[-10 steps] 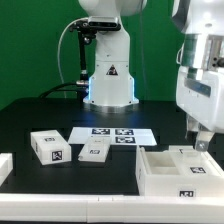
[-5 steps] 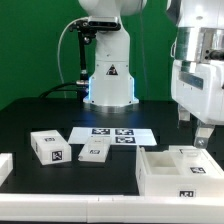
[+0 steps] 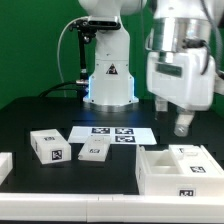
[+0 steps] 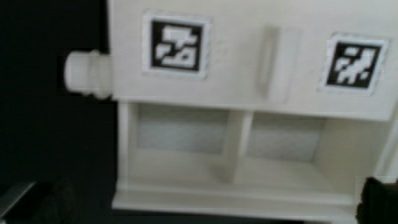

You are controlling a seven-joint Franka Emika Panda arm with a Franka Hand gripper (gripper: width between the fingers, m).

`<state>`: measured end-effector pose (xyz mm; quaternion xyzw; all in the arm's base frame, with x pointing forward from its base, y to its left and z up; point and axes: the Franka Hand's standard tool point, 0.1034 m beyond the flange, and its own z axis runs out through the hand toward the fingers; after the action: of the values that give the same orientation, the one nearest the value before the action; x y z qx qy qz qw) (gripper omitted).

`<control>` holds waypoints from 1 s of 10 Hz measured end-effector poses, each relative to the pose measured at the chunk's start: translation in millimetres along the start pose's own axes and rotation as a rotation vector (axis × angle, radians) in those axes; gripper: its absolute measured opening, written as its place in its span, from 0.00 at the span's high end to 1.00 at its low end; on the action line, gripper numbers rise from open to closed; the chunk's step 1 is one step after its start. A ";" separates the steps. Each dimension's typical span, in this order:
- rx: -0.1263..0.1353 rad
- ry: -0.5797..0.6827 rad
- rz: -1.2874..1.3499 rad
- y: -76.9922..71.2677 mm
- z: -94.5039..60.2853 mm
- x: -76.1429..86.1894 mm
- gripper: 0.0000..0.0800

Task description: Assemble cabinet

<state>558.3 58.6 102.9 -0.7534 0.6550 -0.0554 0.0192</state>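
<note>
The cabinet (image 3: 180, 171) is a large white boxy body with open compartments and a tag on its front, low at the exterior view's right. My gripper (image 3: 182, 126) hangs above it, apart from it, holding nothing. In the wrist view the cabinet (image 4: 249, 120) fills the picture: two tags on its flat face, a ridge between them, two compartments split by a divider, and a round peg (image 4: 87, 72) on one side. My gripper (image 4: 199, 205) is open; its dark fingertips (image 4: 15, 200) show only at the picture's corners.
Two small white tagged blocks (image 3: 50, 147) (image 3: 93, 151) lie on the black table at the exterior view's left. The marker board (image 3: 113, 135) lies behind them. Another white piece (image 3: 4, 166) sits at the left edge. The robot base (image 3: 108, 70) stands behind.
The gripper has risen from the ridge on the cabinet's flat face and moved toward the exterior view's left. The cabinet has not moved.
</note>
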 end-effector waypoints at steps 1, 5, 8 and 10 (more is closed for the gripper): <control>-0.004 -0.008 0.011 9.1 -0.4 1.6 0.00; 0.008 0.002 0.013 10.2 2.4 2.9 0.00; 0.028 0.040 0.025 64.6 17.8 21.2 0.00; 0.025 0.049 0.040 67.4 22.9 22.1 0.00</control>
<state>497.4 26.2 74.5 -0.7381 0.6696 -0.0816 0.0135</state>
